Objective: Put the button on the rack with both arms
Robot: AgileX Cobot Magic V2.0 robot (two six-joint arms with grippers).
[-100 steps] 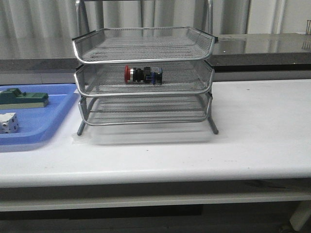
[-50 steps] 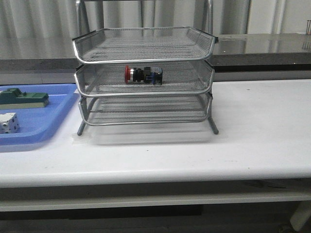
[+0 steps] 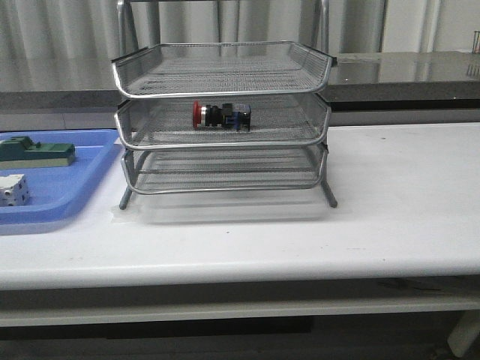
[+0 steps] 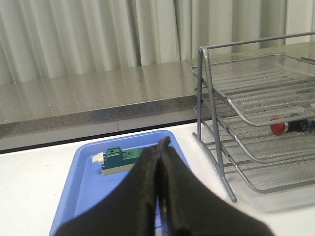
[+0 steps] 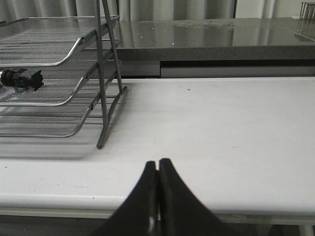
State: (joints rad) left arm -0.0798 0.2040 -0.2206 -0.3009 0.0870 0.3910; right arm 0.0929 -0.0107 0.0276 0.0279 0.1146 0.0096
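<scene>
Nothing shifts across the last second — the button (image 3: 220, 115) stays lying in the rack (image 3: 223, 124)'s middle tier. Left gripper (image 4: 159, 147) and right gripper (image 5: 157, 164) are both pressed together, empty, with the rack at 2 and 10 o'clock — the task looks done.

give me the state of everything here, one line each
button: lying on its side in the rack's middle tier, red cap toward the blue tray, untouched
rack: upright on the table, top and bottom tiers hold nothing visible
left gripper: jaws shut, empty, apart from the rack
right gripper: jaws shut, empty, over the table edge
blue tray: flat on the table beside the rack
green block: lying in the tray
white cube: sitting in the tray
</scene>
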